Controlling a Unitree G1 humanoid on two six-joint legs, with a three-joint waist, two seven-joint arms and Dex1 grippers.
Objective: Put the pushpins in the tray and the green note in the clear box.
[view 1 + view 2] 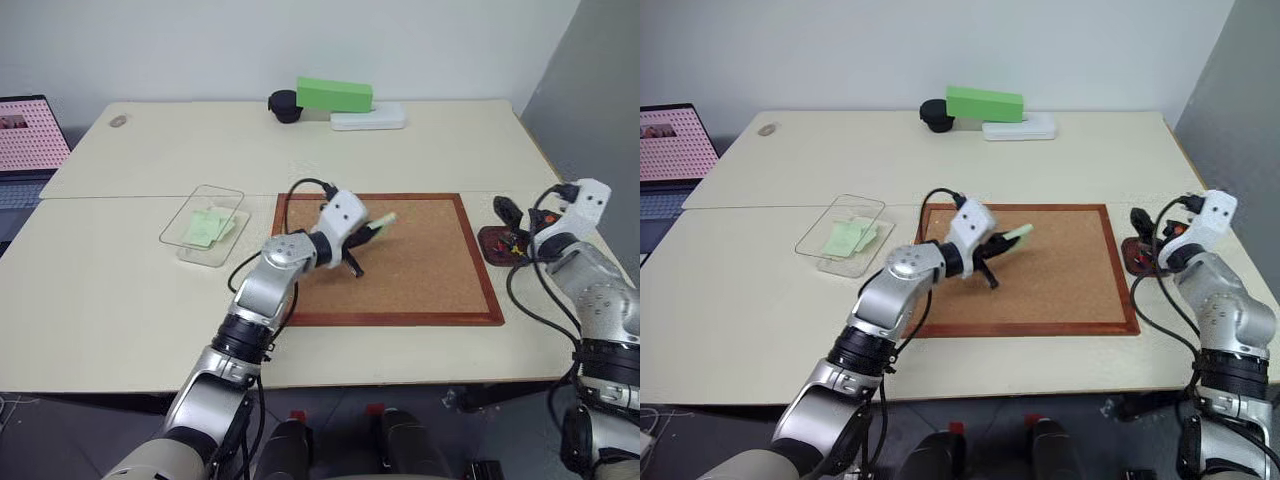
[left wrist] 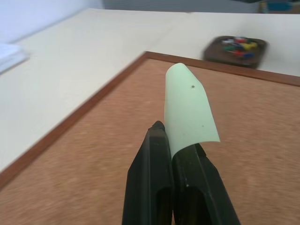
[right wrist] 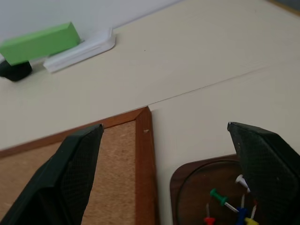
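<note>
Midway through the job, the left gripper (image 1: 368,236) pinches the green note (image 2: 189,108) above the corkboard (image 1: 430,270), short of the clear box (image 1: 203,225), while the right gripper (image 3: 173,168) hangs open over the tray (image 1: 503,244), pushpins (image 3: 229,206) already inside.

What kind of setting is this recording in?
Likely an office or lab workbench: pale tables pushed together against a plain wall, a framed corkboard lying flat, and a laptop at the far left edge.
</note>
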